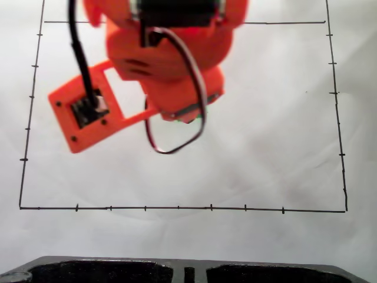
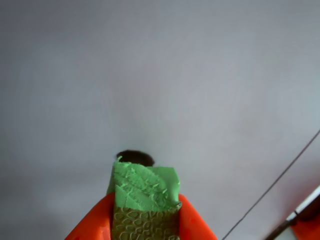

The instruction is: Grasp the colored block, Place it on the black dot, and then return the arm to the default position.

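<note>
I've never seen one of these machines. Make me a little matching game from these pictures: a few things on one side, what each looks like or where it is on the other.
Things:
1. green block
2. black dot
3. fingers
4. black cable

Descriptions:
A. orange, either side of the block
B. peeking out just beyond the block on the white paper
C. runs down to the boxy mount on the arm
D. held, with a crackled surface

Pairs: 1-D, 2-B, 3-A, 4-C

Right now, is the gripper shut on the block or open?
Shut on the block: in the wrist view the orange gripper presses both its sides, and the black dot peeks out just behind it.
</note>
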